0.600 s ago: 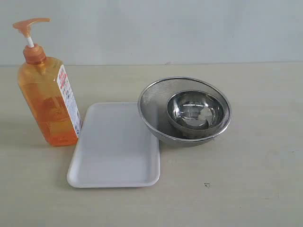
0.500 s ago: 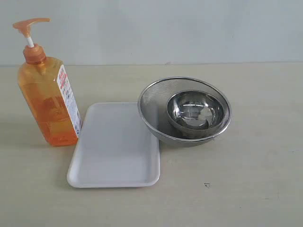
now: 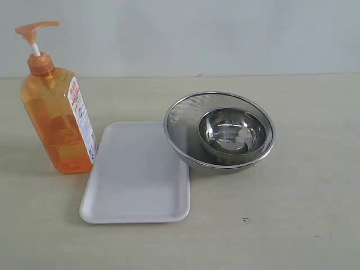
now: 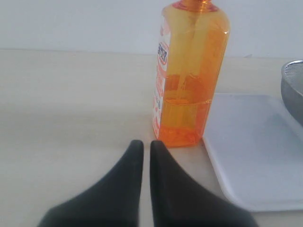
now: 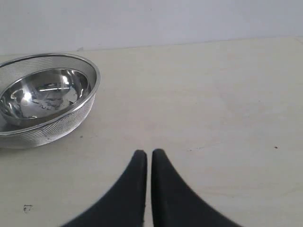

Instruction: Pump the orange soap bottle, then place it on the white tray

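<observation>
Orange soap bottle (image 3: 56,121) stands upright on the worktop (image 3: 292,225), just beside the white tray (image 3: 138,180). Left tool (image 4: 146,145) clenched, empty, held low, pointing at the bottle's base. Right tool (image 5: 146,154) clenched too, empty, near the bowls (image 5: 57,125).

left wrist view crops orange soap bottle (image 4: 191,75) pump, label (image 4: 162,80) illegible

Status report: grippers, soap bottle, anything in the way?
Left gripper shut, empty, facing tall clear orange soap bottle. Right gripper shut, empty. Bottle upright beside flat white tray, not on it. Tray bare, path clear.
</observation>
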### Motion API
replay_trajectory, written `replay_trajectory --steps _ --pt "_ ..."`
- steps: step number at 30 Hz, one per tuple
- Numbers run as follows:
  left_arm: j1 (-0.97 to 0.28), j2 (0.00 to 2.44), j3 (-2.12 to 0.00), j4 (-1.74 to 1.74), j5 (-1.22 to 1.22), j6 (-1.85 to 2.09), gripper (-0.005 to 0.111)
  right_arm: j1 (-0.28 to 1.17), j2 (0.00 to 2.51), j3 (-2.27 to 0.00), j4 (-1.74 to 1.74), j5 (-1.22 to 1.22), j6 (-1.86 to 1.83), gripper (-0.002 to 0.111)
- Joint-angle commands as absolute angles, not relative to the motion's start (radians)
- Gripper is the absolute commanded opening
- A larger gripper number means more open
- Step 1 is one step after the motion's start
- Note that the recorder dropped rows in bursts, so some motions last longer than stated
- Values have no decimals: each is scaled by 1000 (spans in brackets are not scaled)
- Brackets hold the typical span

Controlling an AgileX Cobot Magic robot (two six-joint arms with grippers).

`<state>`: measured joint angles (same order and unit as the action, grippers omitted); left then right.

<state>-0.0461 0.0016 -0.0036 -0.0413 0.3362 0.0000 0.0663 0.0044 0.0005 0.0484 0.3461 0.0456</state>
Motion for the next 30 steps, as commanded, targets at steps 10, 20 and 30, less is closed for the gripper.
replay_trajectory --steps 10,20,30 --pt "-42 0 0 -40 333 0 5 60 0 0 42 331 46 0" --pt "-42 0 0 -40 333 0 5 60 0 0 42 331 46 0" --pt "-42 0 -4 -154 127 -81 5 60 0 0 42 331 46 0"
